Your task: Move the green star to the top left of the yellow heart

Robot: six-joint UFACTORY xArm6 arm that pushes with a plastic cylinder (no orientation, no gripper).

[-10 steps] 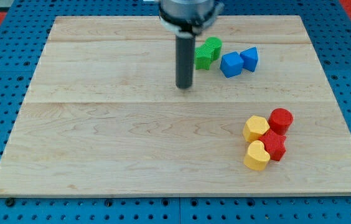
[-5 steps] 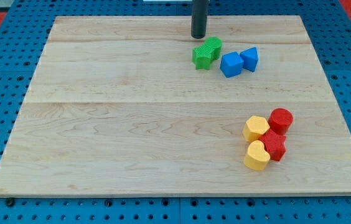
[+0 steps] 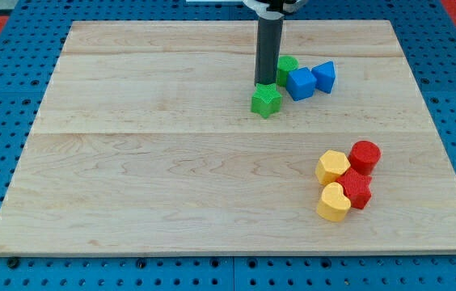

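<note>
As things stand: early in the push.
my tip (image 3: 268, 84): bare rod, touching the block's far edge.
green star (image 3: 266, 101): just below my tip.
yellow heart (image 3: 333, 203): well below-right; most travel remains.

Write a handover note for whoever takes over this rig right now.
My tip sits at the upper edge of the green star, apparently touching it.
A second green block remains by the two blue blocks, partly hidden behind the rod.
The yellow heart lies in the cluster at the view's lower right, far from the star.
Done: star separated from its neighbours.
Left: push it down and right to the heart's top left.
</note>
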